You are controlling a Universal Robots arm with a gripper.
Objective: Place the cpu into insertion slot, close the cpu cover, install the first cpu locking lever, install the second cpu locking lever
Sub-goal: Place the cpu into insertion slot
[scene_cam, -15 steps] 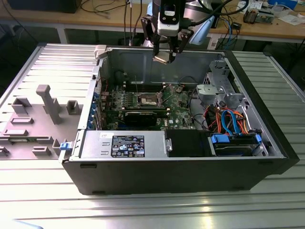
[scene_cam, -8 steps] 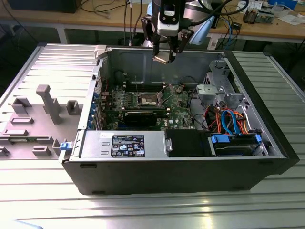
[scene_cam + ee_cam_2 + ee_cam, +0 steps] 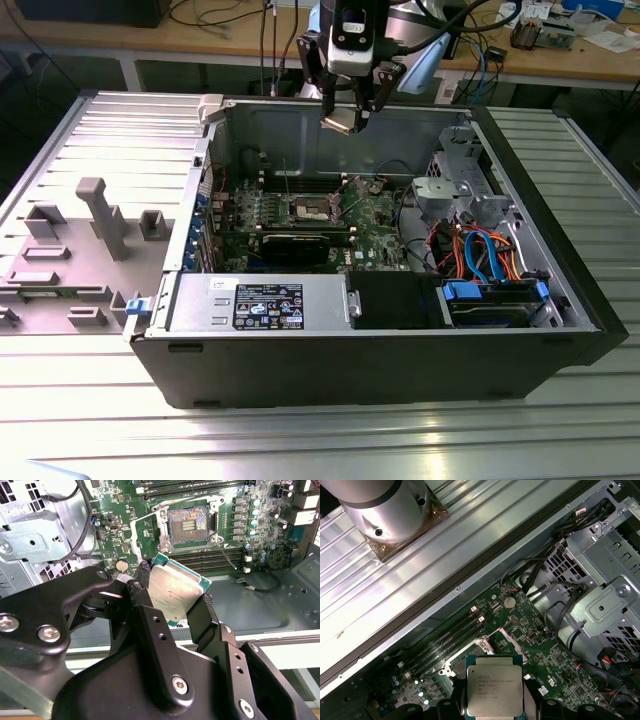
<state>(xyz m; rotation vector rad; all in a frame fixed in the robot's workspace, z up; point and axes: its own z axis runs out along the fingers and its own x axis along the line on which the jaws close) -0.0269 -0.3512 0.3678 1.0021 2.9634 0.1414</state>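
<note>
Table [image 3: 300, 440] of ribbed grey metal is carrying an open computer case [image 3: 350, 360], which is lying on its side with its inside facing up. On the exterior view's left a grey plastic fixture [image 3: 105, 215] is sitting on the same table, just beside the case. Inside the case, a silver power supply [image 3: 260, 300] is lying along the near wall. A metal drive cage [image 3: 460, 190] with orange and blue cables is filling the end on the exterior view's right.

Between them the green circuit board [image 3: 380, 215] is lying flat. Long black memory slots [image 3: 210, 560] are running along it beside the insertion slot [image 3: 189, 525]. That slot is lying uncovered, its dark centre showing inside the shiny metal rim.

Above the board, near the case's far wall, the gripper [image 3: 345, 118] is hanging in the air. In the second wrist view its black fingers [image 3: 150, 615] are clamping the cpu [image 3: 175, 592] by two opposite edges. The chip is tilting, with its dull silver top facing that camera and a thin green edge showing. It is hanging well apart from the insertion slot and touching nothing but the fingers. In the first wrist view the cpu [image 3: 495, 685] is showing over the board, with a round coin cell [image 3: 508, 601] further off.
</note>
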